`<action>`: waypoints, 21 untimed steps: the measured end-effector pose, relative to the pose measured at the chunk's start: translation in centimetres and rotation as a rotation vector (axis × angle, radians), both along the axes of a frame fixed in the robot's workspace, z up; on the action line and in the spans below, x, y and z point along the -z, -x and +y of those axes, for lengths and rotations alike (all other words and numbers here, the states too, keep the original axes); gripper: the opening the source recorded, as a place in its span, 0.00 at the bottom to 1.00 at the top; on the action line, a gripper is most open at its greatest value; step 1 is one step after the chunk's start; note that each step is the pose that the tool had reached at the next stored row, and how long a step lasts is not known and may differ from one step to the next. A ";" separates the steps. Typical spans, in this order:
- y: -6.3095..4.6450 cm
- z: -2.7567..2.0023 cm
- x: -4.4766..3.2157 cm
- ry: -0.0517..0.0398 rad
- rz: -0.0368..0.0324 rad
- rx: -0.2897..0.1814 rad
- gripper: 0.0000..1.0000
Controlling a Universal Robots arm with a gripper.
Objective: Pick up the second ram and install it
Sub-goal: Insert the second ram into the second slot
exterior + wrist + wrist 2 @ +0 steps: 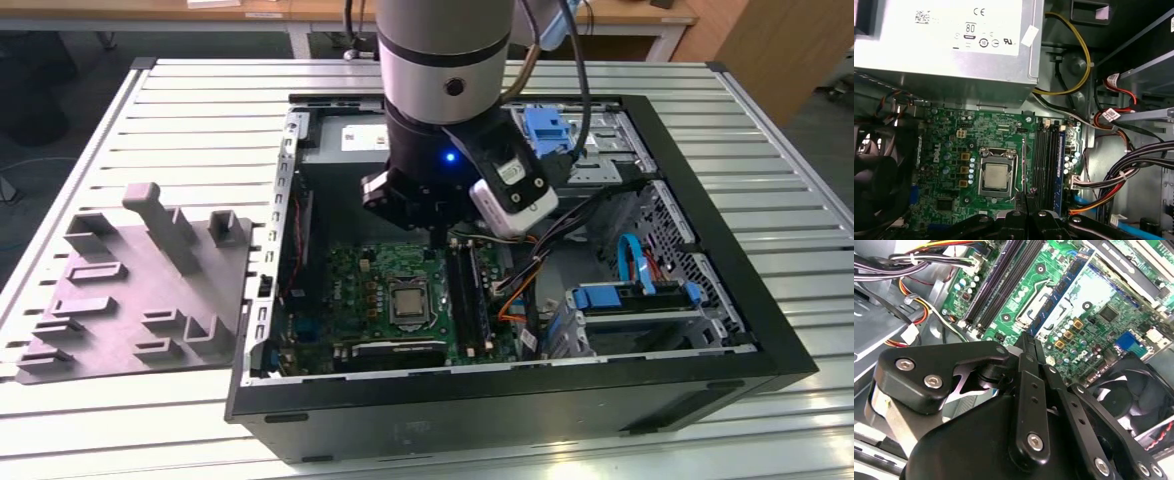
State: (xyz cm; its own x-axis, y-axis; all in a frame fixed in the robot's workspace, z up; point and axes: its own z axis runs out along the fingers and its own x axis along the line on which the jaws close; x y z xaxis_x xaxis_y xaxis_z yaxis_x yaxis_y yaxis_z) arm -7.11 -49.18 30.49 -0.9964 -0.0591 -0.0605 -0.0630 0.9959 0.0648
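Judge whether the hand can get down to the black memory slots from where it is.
Probably yes. The hand, shut on the second ram, hangs over the motherboard close beside the black memory slots, with nothing lying across them; the cable bundle sits off to one side.

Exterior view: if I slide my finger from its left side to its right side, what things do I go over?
Grey moulded tray → computer case's side wall → processor socket → black memory slots → blue drive clip.
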 end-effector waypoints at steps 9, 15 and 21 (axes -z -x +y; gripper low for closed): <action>-0.6 0.00 0.18 -0.0054 0.0000 0.002 0.12; -0.9 0.00 0.23 -0.0066 0.0000 0.003 0.12; -1.6 0.00 0.35 -0.0093 0.0000 0.004 0.12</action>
